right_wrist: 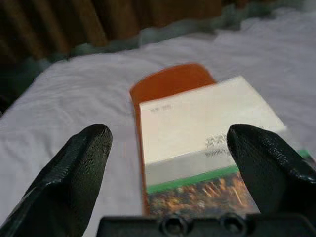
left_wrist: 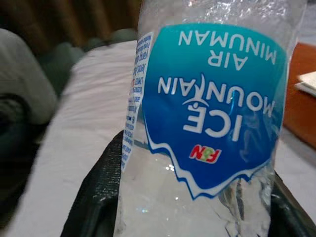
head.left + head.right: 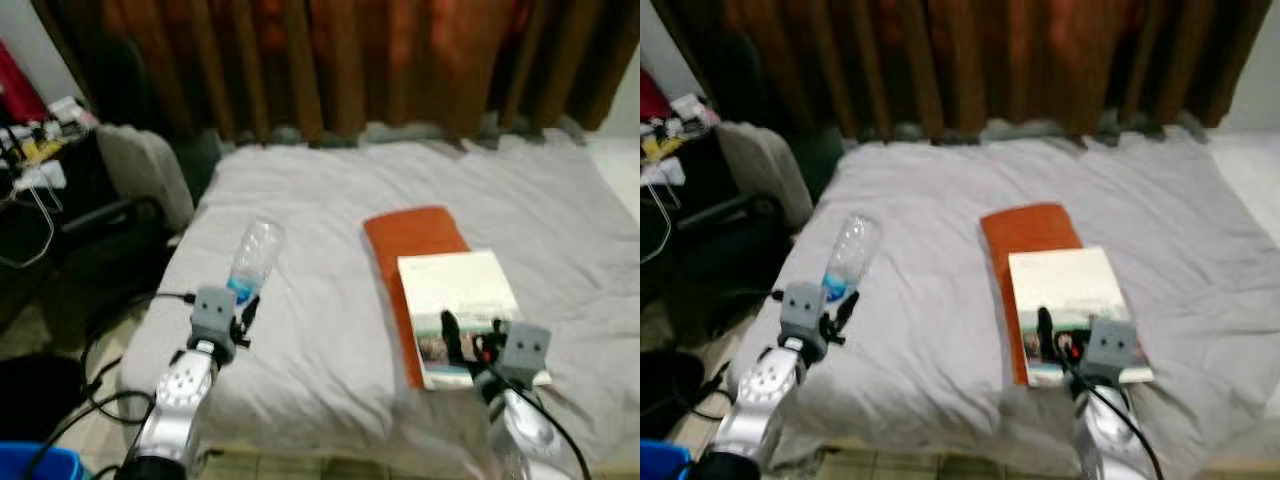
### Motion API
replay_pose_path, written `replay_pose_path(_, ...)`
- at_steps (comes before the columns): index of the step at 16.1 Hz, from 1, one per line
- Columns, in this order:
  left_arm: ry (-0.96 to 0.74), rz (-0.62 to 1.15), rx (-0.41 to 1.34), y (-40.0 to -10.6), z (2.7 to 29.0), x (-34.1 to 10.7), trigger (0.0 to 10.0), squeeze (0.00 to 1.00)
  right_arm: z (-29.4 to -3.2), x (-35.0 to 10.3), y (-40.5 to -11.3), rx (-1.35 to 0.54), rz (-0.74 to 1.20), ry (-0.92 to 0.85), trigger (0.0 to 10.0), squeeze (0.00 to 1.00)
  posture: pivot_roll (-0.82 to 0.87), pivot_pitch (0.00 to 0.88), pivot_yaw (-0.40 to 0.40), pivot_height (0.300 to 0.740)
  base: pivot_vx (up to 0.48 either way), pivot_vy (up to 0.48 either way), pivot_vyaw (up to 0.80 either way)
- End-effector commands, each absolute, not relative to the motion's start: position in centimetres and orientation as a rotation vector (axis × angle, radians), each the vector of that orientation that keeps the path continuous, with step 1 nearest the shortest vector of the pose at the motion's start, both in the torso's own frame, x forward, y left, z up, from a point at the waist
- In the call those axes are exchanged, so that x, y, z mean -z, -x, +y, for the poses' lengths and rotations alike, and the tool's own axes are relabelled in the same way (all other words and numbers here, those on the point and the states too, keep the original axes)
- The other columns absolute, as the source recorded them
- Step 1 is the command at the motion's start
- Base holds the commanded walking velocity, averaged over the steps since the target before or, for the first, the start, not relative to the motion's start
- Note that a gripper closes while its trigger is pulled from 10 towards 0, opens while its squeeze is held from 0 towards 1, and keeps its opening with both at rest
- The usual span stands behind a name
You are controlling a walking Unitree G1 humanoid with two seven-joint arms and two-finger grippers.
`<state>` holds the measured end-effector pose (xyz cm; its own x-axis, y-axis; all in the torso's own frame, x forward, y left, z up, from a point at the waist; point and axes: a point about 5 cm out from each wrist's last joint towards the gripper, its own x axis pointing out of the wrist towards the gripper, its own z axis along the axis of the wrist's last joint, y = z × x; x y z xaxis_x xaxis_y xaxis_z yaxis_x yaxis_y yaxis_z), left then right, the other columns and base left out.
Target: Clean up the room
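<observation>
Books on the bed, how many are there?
1. A white book lies near the bed's front edge by the right gripper. An orange cushion lies under it, sticking out behind. More could be hidden beneath.

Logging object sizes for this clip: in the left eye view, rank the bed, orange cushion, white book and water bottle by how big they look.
1. Bed
2. White book and orange cushion: too close to rank, since the book covers part of the cushion.
3. Water bottle

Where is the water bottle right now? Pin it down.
The water bottle lies on the grey bed, on the robot's left side, left of the orange cushion. The left gripper sits at its near end, fingers flanking it.
</observation>
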<state>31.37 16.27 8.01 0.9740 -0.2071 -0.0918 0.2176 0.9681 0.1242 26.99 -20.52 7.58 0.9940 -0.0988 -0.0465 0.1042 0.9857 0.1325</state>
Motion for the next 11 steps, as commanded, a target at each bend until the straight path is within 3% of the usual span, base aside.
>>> replay_pose_path(1, -0.154, 0.090, 0.288, -32.1, 14.8, -8.5, 10.0, 0.00, -20.8, -7.7, -26.5, 0.146, 0.005, -0.122, 10.0, 0.00, -0.10, 0.000, 0.117, 0.740, 0.000, 0.000, 0.00)
replay_pose_path(5, -0.125, 0.100, 0.282, -32.0, 14.2, -8.0, 10.0, 0.00, -20.6, -7.3, -26.0, 0.151, 0.006, -0.122, 10.0, 0.00, -0.12, 0.000, 0.093, 0.740, 0.000, 0.000, 0.00)
replay_pose_path(9, -0.050, 0.098, 0.224, -31.2, 13.8, -7.4, 10.0, 0.00, -20.5, -6.5, -25.4, 0.098, 0.042, -0.117, 10.0, 0.00, -0.11, 0.000, 0.056, 0.740, 0.000, 0.000, 0.71)
replay_pose_path(11, -0.019, 0.100, 0.167, -30.5, 14.3, -6.8, 10.0, 0.00, -20.6, -6.5, -25.9, 0.058, 0.050, -0.094, 10.0, 0.00, -0.08, 0.000, 0.011, 0.740, 0.156, -0.339, 0.62)
